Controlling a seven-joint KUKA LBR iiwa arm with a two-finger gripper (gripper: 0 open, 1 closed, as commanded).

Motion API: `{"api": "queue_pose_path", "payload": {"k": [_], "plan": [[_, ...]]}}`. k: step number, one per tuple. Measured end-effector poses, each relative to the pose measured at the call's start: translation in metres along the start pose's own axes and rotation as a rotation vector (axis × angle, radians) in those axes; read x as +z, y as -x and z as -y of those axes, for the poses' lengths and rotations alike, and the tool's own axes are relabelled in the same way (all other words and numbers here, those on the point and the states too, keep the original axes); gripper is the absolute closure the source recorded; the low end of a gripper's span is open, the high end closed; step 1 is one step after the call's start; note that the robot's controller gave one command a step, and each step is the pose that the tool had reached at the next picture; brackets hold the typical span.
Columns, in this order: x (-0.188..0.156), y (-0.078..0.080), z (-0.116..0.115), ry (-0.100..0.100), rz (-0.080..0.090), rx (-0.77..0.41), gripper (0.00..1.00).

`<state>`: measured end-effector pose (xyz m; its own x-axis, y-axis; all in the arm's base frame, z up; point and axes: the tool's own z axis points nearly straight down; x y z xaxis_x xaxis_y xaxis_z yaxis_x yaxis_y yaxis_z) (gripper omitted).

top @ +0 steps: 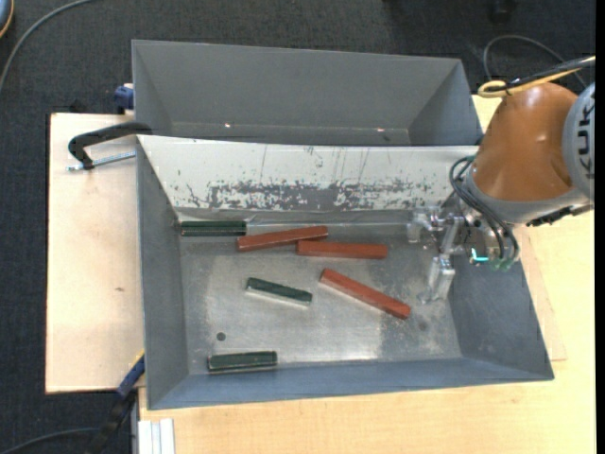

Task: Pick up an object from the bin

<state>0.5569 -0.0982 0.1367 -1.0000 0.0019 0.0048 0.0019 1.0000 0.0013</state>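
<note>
My gripper (440,270) hangs low at the bin's right side, just above the floor near the right wall. The nearest thing is a red-brown flat bar (364,293) lying slantwise on the floor, its right end just left of the gripper. Two more red-brown bars (342,250) (282,239) lie end to end along the back wall, left of the gripper. Nothing shows in the gripper's hold.
Three dark green bars lie further left: one at the back wall (213,227), one in the middle (279,292), one near the front wall (242,359). The arm's orange cover sits over the bin's right rim.
</note>
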Motion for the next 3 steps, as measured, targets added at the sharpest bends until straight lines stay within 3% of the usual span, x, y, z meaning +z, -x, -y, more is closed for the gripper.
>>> {"api": "queue_pose_path", "payload": {"k": [1, 2, 3], "plan": [[0.071, -0.055, -0.013, 0.002, -0.005, 0.05, 0.0], [0.066, -0.051, -0.013, -0.001, 0.007, 0.048, 1.0], [-0.094, -0.049, 0.0, -0.004, 0.018, -0.06, 1.0]]}}
